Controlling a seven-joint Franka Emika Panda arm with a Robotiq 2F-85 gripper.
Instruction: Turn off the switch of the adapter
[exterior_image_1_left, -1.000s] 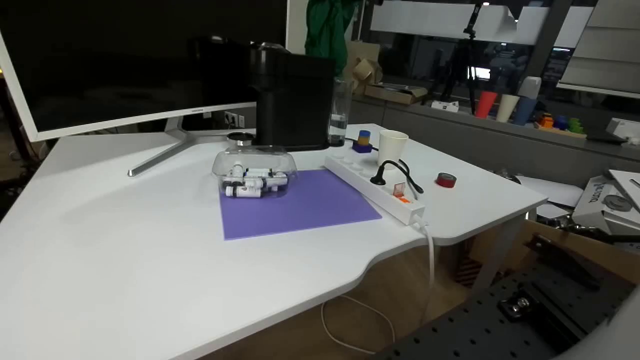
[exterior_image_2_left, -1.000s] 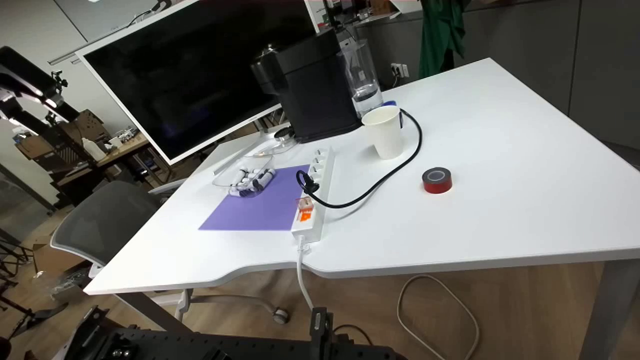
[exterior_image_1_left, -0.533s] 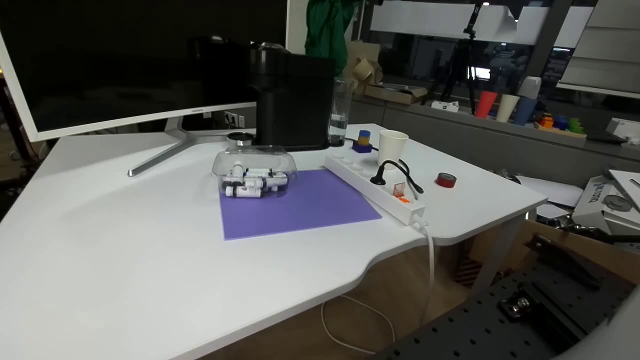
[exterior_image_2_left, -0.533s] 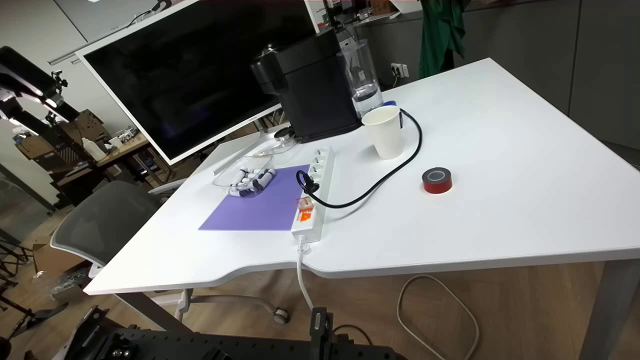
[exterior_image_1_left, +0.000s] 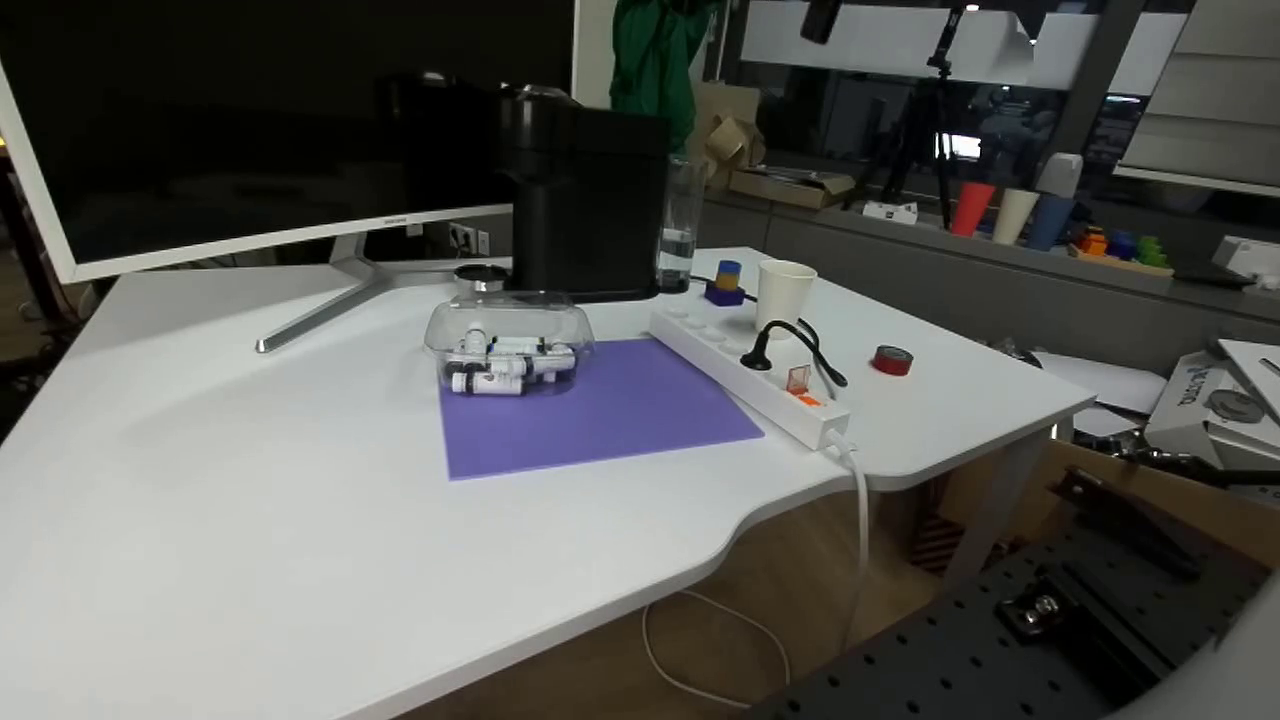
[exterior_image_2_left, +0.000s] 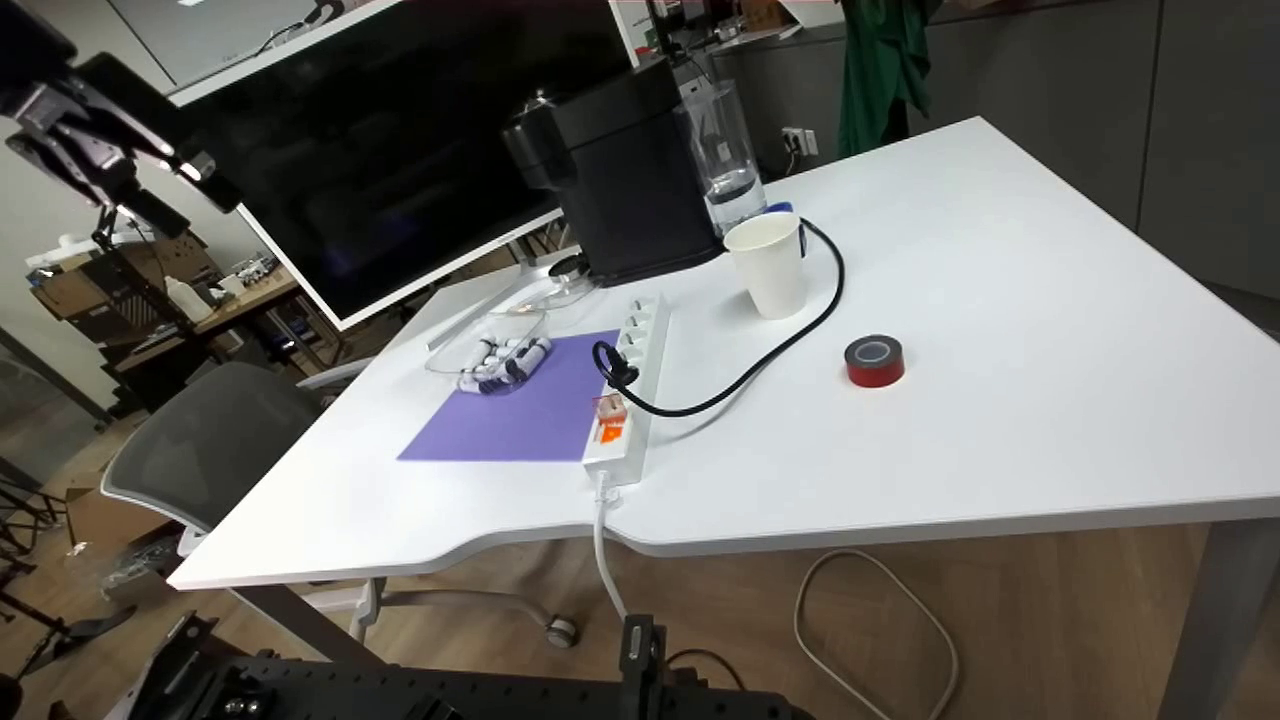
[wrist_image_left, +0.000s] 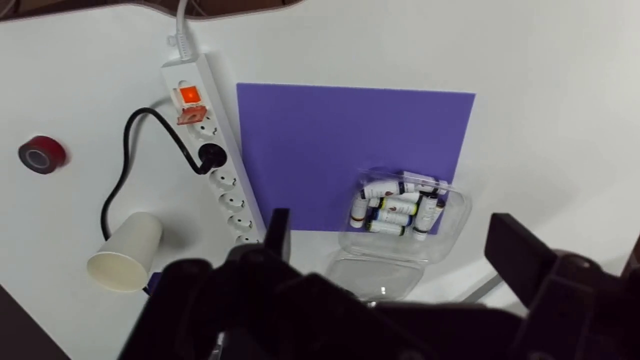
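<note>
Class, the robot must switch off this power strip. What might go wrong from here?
The claw stands wide open, so it may press the small switch clumsily. The raised red flap beside the switch could be knocked down over it. The black cable arching from the plug nearby might snag the claw.

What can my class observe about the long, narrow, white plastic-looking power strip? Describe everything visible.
The long, narrow white power strip, apparently plastic, lies flat on the white table beside a flat purple sheet; contact there is unclear. Round recessed sockets line its top, one holding a round black plug with a black cable. Near one end, a raised translucent red flap exposes a rectangular red-orange switch that looks lit. A white cord leaves that end.
</note>
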